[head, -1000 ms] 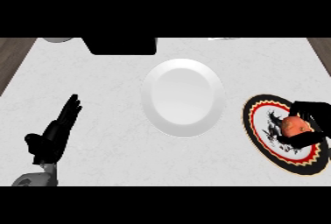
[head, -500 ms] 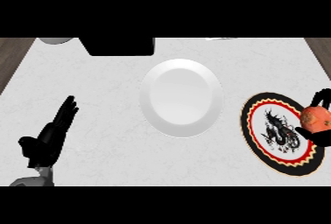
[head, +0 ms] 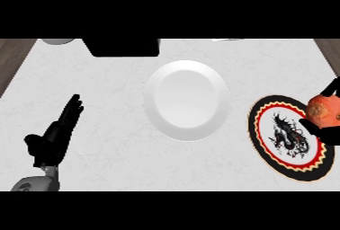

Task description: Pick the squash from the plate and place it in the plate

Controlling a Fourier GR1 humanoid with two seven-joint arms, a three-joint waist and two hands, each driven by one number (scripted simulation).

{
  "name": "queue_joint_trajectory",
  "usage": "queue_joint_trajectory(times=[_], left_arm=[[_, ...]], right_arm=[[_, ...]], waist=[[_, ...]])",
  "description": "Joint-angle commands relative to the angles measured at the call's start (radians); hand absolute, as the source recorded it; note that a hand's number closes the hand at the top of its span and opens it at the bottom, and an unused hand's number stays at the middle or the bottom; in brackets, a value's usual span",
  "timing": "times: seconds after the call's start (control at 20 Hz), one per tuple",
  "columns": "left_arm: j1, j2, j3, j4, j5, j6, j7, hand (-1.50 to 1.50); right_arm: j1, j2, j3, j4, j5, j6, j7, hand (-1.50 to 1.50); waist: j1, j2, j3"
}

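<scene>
Curling round the squash (head: pixel 325 109) at the far right edge of the frame: right hand (head: pixel 323 130), with a dark finger showing above the fruit and more of the hand below it, pinching it between them. Holding it over the right rim of the patterned plate (head: pixel 287 137), seemingly lifted off rather than resting, though hard to tell from straight above. Sitting partly cut off by the frame edge, so not showing how much of the squash is actually wrapped. Likely carrying next toward the white plate (head: pixel 186 100) at centre, well apart to the left. Risking a slip here: round, smooth fruit held mostly from two sides, possibly rolling out during a fast sideways swing. Risking also a low pass, clipping the patterned plate's rim and shifting it, or a release too near the white plate's edge, letting the squash roll off onto the counter (head: pixel 106 81). Resting open at lower left, fingers straight and together, pointing up: left hand (head: pixel 57 137), well clear of both plates.
</scene>
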Motion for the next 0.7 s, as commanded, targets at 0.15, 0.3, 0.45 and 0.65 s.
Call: queue_joint_trajectory(times=[0.15, 0.3, 0.45, 0.65], left_arm=[[-0.015, 0.016, 0.03, 0.019, 0.003, -0.045, -0.025, 0.0], [0.014, -0.011, 0.023, 0.054, -0.019, -0.026, -0.074, 0.0], [0.006, -0.006, 0.023, -0.024, 0.001, -0.03, 0.029, 0.0], [0.002, -0.01, 0.017, 0.045, -0.029, -0.042, -0.059, 0.0]], right_arm=[[-0.166, 0.063, 0.088, -0.031, 0.04, 0.052, 0.175, 1.5], [-0.179, 0.125, 0.178, -0.113, 0.086, 0.077, 0.277, 1.5], [-0.217, 0.196, 0.247, -0.108, 0.094, 0.087, 0.316, 1.5], [-0.351, 0.3, 0.327, 0.064, 0.174, 0.035, 0.361, 1.5]], waist=[[0.012, 0.003, 0.0], [0.011, 0.002, 0.0], [0.012, 0.001, 0.0], [0.019, 0.004, 0.0]])
